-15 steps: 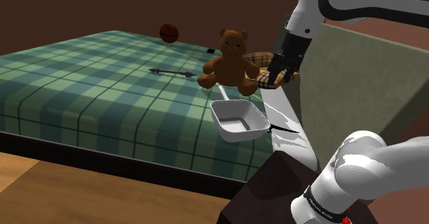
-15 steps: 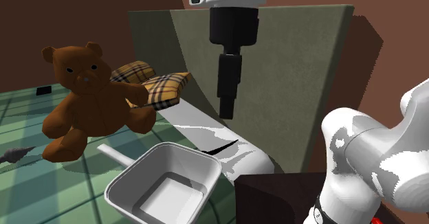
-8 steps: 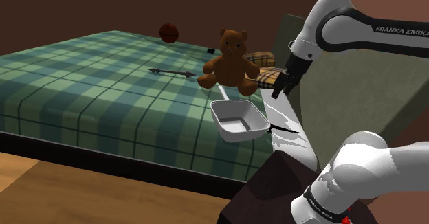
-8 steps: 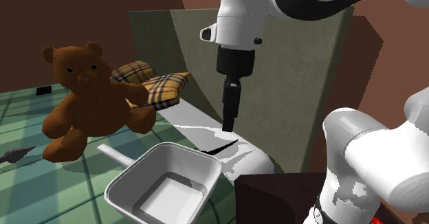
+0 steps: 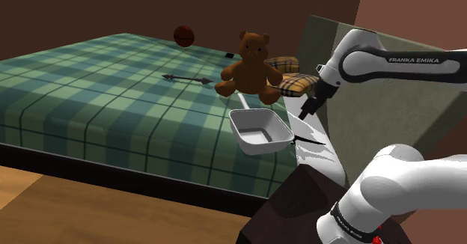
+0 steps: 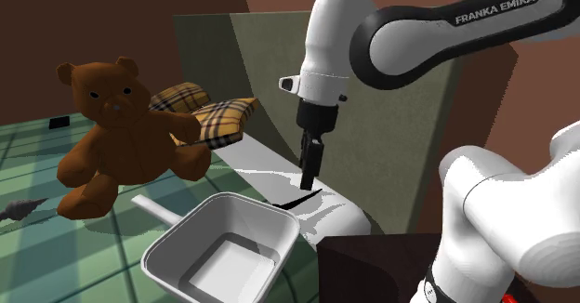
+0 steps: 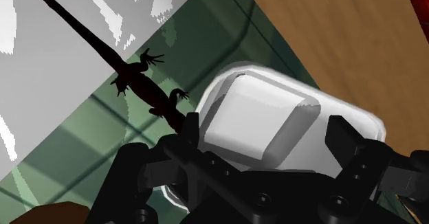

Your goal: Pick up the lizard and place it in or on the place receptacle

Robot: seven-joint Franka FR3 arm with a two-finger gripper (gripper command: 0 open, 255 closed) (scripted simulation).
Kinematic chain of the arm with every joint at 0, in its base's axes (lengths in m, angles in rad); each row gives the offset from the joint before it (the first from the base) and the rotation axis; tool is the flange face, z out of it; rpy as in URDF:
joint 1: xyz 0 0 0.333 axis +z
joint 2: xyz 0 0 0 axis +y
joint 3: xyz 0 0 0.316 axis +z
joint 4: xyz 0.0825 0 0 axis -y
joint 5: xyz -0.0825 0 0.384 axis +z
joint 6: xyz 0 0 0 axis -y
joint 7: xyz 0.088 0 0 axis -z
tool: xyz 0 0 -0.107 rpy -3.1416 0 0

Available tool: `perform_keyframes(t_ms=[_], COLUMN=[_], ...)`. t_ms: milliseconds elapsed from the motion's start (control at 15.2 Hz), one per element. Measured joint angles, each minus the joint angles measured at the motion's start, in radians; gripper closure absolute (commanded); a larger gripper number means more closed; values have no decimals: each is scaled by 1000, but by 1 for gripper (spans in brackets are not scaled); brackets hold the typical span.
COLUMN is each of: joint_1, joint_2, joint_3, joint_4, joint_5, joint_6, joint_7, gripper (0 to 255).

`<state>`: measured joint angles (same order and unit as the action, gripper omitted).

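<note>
Over the white sheet (image 6: 265, 176) my black claw (image 6: 309, 180) hangs, fingers (image 7: 342, 139) apart. Slim black lizard (image 7: 141, 85) beneath — white rectangular bowl (image 6: 256, 227) beside it.

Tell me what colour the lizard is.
The lizard is black; best seen in the wrist view, against the white sheet.

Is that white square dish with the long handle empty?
Empty: the white square dish shows a bare inside; the black lizard lies outside it.

shoulder: behind stand (image 5: 293, 205), over bed (image 5: 97, 93) | second: nearer, same side | wrist: above tray (image 7: 254, 119) | shared: tray
</note>
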<state>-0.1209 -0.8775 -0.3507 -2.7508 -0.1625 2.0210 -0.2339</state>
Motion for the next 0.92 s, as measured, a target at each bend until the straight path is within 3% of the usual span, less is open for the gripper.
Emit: perform_keyframes(t_ms=[330,528,726,924], joint_1=[-21,0,50,161], joint_2=[101,198,303,422], joint_3=[-160,-265,-389,-548], joint_4=[-55,-65,-56,-26], joint_5=[-61,-72,-55,13], joint_6=[193,321,441,557], joint_7=[-153,-248,-361,-502], gripper=[0,0,0,0])
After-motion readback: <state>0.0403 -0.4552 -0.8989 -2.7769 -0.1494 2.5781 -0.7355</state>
